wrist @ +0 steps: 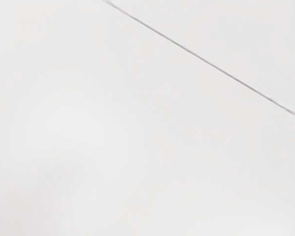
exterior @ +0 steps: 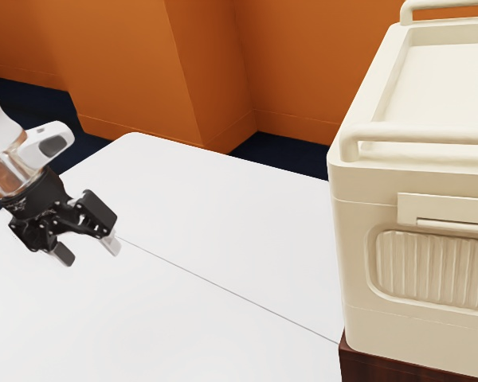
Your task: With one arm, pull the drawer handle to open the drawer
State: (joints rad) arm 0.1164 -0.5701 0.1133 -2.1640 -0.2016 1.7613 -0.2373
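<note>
I'm looking over a smooth white table (exterior: 223, 215) crossed by a thin grey line. At the exterior view's right stands a cream, round-edged, box-shaped cabinet (exterior: 352, 263). My black two-finger gripper (exterior: 87, 248) is at the exterior view's left, fingers spread, well apart from the flat, rectangular cream handle (exterior: 442, 208) on the cabinet's near face.

On remote inspection I record a cream cabinet (exterior: 354, 255) with a vertically ribbed panel (exterior: 430, 270), a white tabletop (exterior: 183, 207) crossed by one thin grey line (wrist: 187, 50), orange walls (exterior: 303, 64), a black gripper (exterior: 88, 251), and a floor (exterior: 283, 153) that appears dark navy.
</note>
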